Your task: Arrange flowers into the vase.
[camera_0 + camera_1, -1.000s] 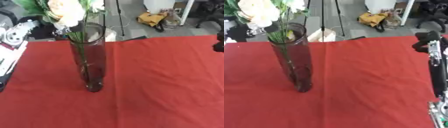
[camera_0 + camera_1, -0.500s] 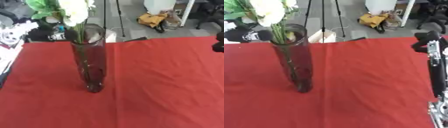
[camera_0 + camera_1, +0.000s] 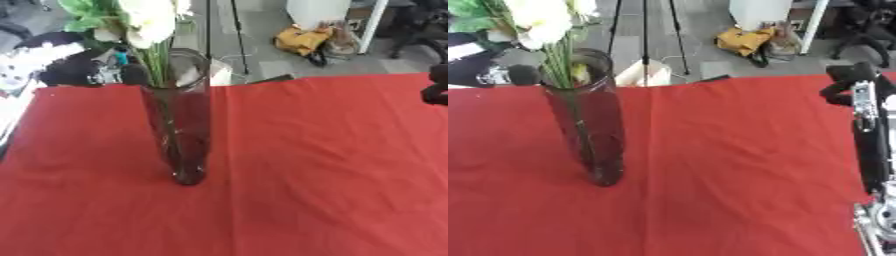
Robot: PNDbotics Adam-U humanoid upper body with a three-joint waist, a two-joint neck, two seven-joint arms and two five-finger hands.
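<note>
- While the flowers point(image 3: 144, 22) already stand with their green stems down inside the vase point(image 3: 179, 125), the white blooms and leaves lean out over its rim toward the worktop's far left corner.
- The vase is a tall, dark glass cylinder, upright on the red cloth point(image 3: 332, 165) that covers the worktop, left of the middle and nearer the far edge than the near one.
- Its narrow bore is probably what keeps the stems bunched and nearly vertical, so the bunch needs no support.
- The right hand point(image 3: 852, 80) shows as a dark shape at the worktop's right edge, atop an arm running along that edge; I cannot tell whether its fingers are straight or curled, and it is well apart from the vase.
- The left hand appears in both views, partly hidden by the flowers.
- Judging by this, the arranging looks close to done.
</note>
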